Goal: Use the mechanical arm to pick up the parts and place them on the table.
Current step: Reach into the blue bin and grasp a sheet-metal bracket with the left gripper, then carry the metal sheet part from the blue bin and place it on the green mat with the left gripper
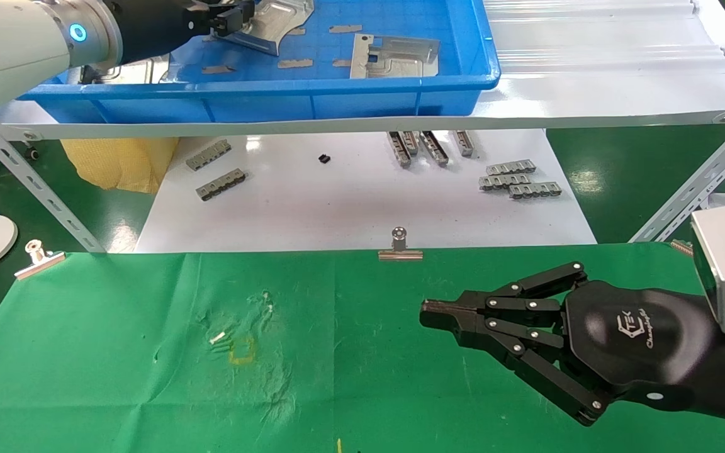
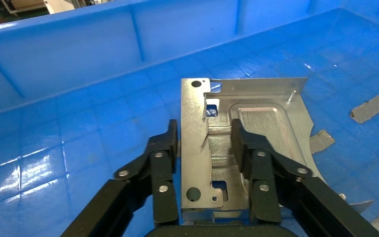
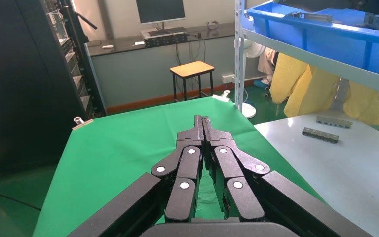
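My left gripper (image 1: 230, 22) reaches into the blue tray (image 1: 274, 88) at the back left. Its fingers are closing around a shiny silver part (image 1: 277, 22), which sits tilted in the tray. In the left wrist view the gripper (image 2: 205, 131) has the left strip of the part (image 2: 266, 118) between its two black fingers. A second part (image 1: 394, 56) lies flat in the tray to the right. My right gripper (image 1: 428, 311) is shut and empty, well above the right side of the green table (image 1: 117, 352). It also shows in the right wrist view (image 3: 202, 121).
The tray stands on a white metal shelf (image 1: 589, 94) with angled legs. Below it, a white board (image 1: 337, 207) carries several grey ridged strips (image 1: 517, 179). Binder clips (image 1: 399, 246) (image 1: 38, 258) sit on the table's far edge. Small grey scraps (image 1: 293, 63) lie in the tray.
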